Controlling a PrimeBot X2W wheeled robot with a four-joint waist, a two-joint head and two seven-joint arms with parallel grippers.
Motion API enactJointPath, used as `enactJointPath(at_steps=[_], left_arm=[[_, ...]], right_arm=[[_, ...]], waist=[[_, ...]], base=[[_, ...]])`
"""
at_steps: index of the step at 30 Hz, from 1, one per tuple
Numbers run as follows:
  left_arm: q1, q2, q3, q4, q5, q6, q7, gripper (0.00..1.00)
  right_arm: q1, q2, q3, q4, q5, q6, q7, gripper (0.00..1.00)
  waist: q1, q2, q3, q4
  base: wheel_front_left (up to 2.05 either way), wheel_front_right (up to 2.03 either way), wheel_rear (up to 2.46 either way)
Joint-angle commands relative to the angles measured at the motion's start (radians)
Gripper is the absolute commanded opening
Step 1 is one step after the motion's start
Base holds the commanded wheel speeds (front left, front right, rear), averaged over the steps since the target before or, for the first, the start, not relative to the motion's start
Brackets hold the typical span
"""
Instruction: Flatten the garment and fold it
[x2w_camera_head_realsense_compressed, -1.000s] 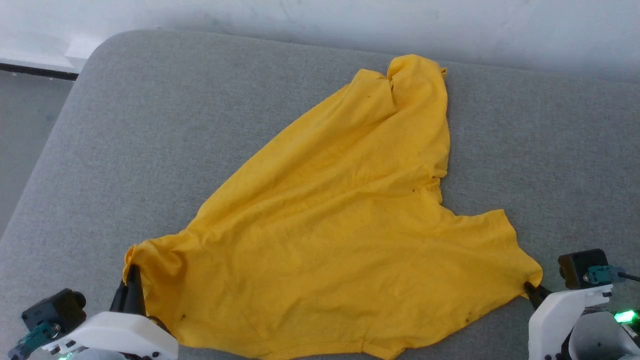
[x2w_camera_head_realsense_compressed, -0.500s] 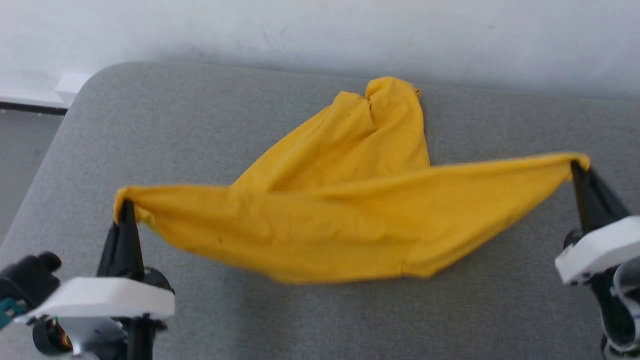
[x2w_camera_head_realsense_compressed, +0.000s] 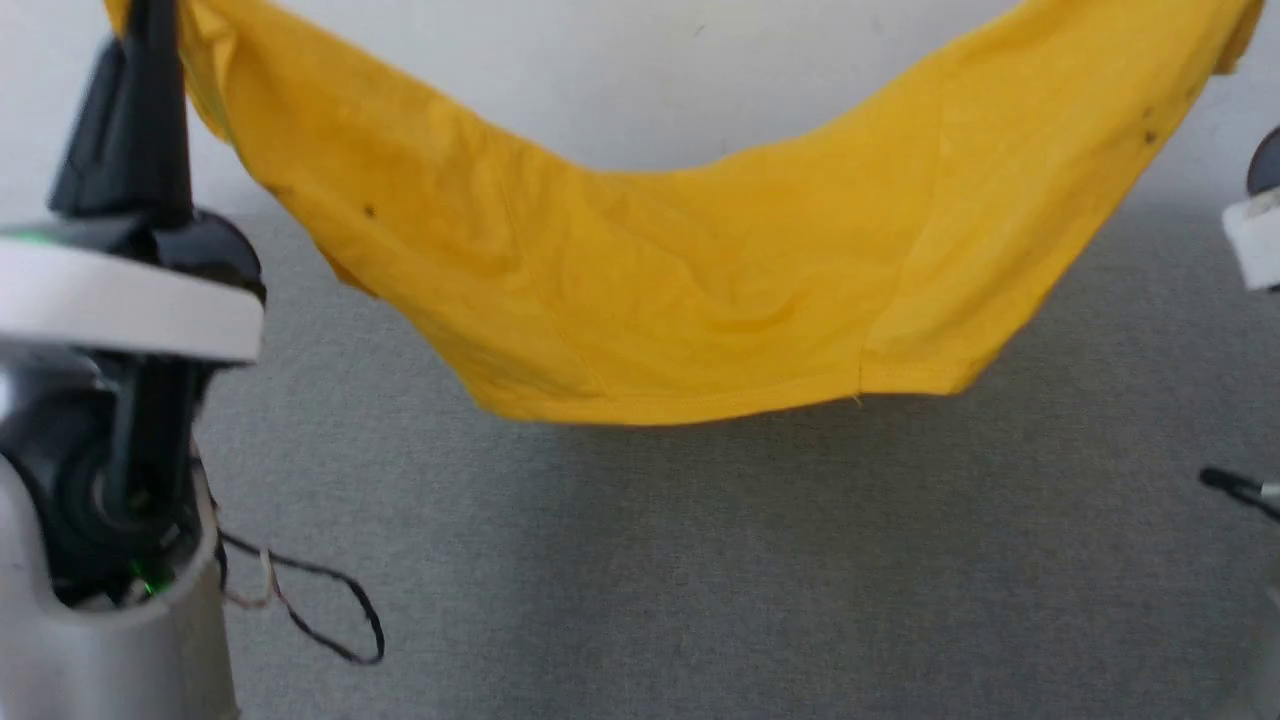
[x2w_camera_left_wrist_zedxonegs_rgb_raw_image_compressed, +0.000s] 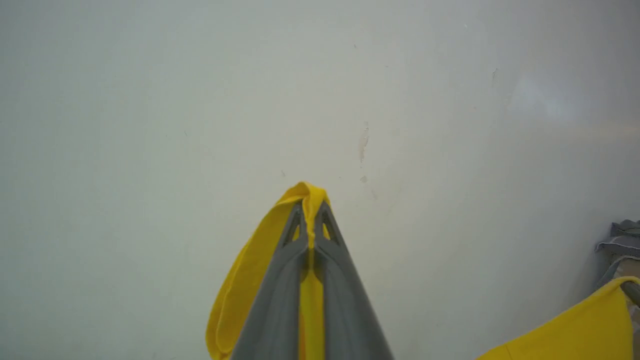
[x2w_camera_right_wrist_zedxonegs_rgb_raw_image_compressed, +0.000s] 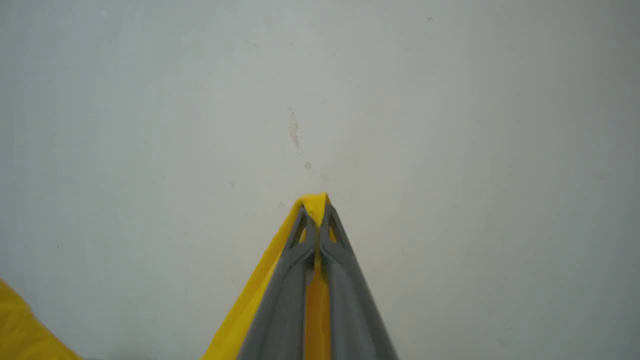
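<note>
My left gripper (x2w_camera_left_wrist_zedxonegs_rgb_raw_image_compressed: 311, 212) is pinched tight on one corner of the yellow garment (x2w_camera_head_realsense_compressed: 700, 300). It sags hammock-style in the air above the grey cushion (x2w_camera_head_realsense_compressed: 700, 560), and my right gripper (x2w_camera_right_wrist_zedxonegs_rgb_raw_image_compressed: 316, 212) is clamped on the other corner.

Yellow garment (x2w_camera_head_realsense_compressed: 700, 290) aloft above grey cushion (x2w_camera_head_realsense_compressed: 700, 580)

The grey fabric cushion (x2w_camera_head_realsense_compressed: 700, 580) reaches back to a pale wall (x2w_camera_head_realsense_compressed: 650, 80), a black cable loop (x2w_camera_head_realsense_compressed: 378, 630) over its near-left part.

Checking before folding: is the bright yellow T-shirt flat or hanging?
Hanging: the bright yellow cotton T-shirt sags in midair between the left gripper and right gripper.
</note>
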Motion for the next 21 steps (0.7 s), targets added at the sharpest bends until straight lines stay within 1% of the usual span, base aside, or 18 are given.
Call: enactJointPath(at_steps=[1,6,9,12,15,19,21], left_arm=[[-0.067,0.017,-0.006,-0.009,-0.014,0.008,0.037,0.00],[-0.216,0.048,-0.029,-0.020,-0.036,0.035,0.152,0.00],[-0.274,0.069,-0.054,-0.010,-0.031,0.053,0.222,0.00],[-0.319,0.090,-0.075,0.023,-0.015,0.070,0.275,0.00],[-0.363,0.103,-0.093,0.076,-0.003,0.078,0.310,0.00],[-0.462,0.130,-0.119,0.176,0.028,0.053,0.313,0.00],[-0.533,0.131,-0.120,0.241,0.043,0.052,0.298,0.00]], right_arm=[[-0.051,-0.006,0.009,-0.009,0.019,-0.001,0.027,0.00],[-0.164,-0.010,0.018,-0.025,0.060,-0.001,0.111,0.00],[-0.206,-0.006,0.016,-0.028,0.085,-0.001,0.167,0.00],[-0.236,0.002,0.007,-0.006,0.103,-0.001,0.219,0.00],[-0.274,0.000,-0.002,0.045,0.098,-0.001,0.245,0.00],[-0.363,-0.021,-0.005,0.151,0.055,-0.001,0.228,0.00],[-0.432,-0.035,-0.005,0.217,0.026,-0.001,0.204,0.00]], waist=[[0.0001,0.0000,-0.014,-0.025],[0.0001,0.0000,0.006,-0.047],[0.0001,0.0000,0.034,-0.056],[0.0001,0.0000,0.075,-0.067],[0.0001,0.0000,0.136,-0.079],[0.0001,0.0000,0.222,-0.089],[0.0001,0.0000,0.263,-0.093]], base=[[0.00,0.00,0.00],[0.00,0.00,0.00],[0.00,0.00,0.00],[0.00,0.00,0.00],[0.00,0.00,0.00],[0.00,0.00,0.00],[0.00,0.00,0.00]])
